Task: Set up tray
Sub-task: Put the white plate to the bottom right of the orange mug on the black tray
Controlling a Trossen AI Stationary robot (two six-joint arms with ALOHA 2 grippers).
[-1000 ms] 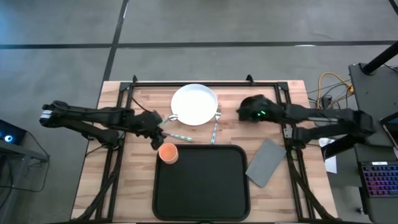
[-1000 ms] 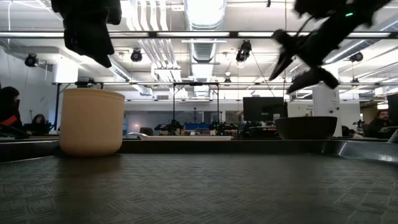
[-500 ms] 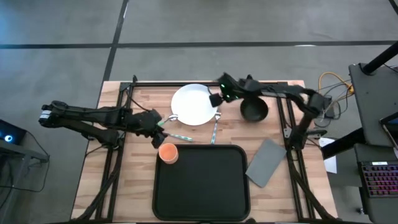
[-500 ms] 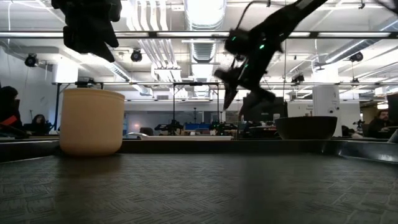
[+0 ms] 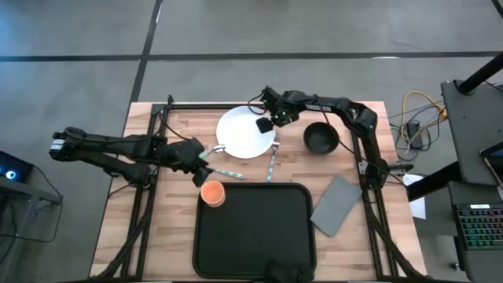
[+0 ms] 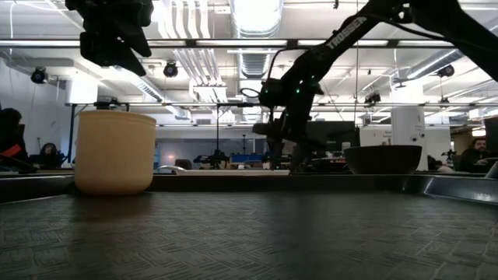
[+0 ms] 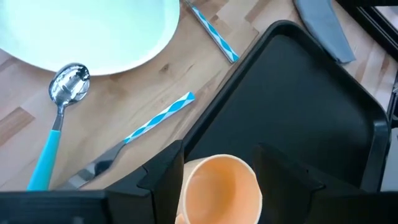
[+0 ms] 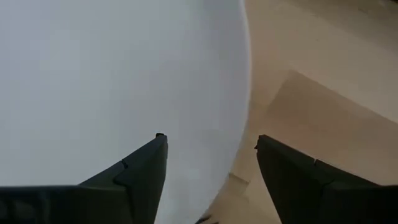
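Over the plate's rim, we are seeing the right end effector about half open, straddling it; a shallow bite probably risks slipping. Tray is sitting on the worktop's near side.

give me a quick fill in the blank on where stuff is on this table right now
1. The orange cup stands on a corner of the black ____.
2. The right tool hangs over the edge of the white ____.
3. The grey napkin lies on the table, ____ the tray.
4. The dark bowl sits on the ____, not on the tray.

Missing words: tray; plate; beside; table
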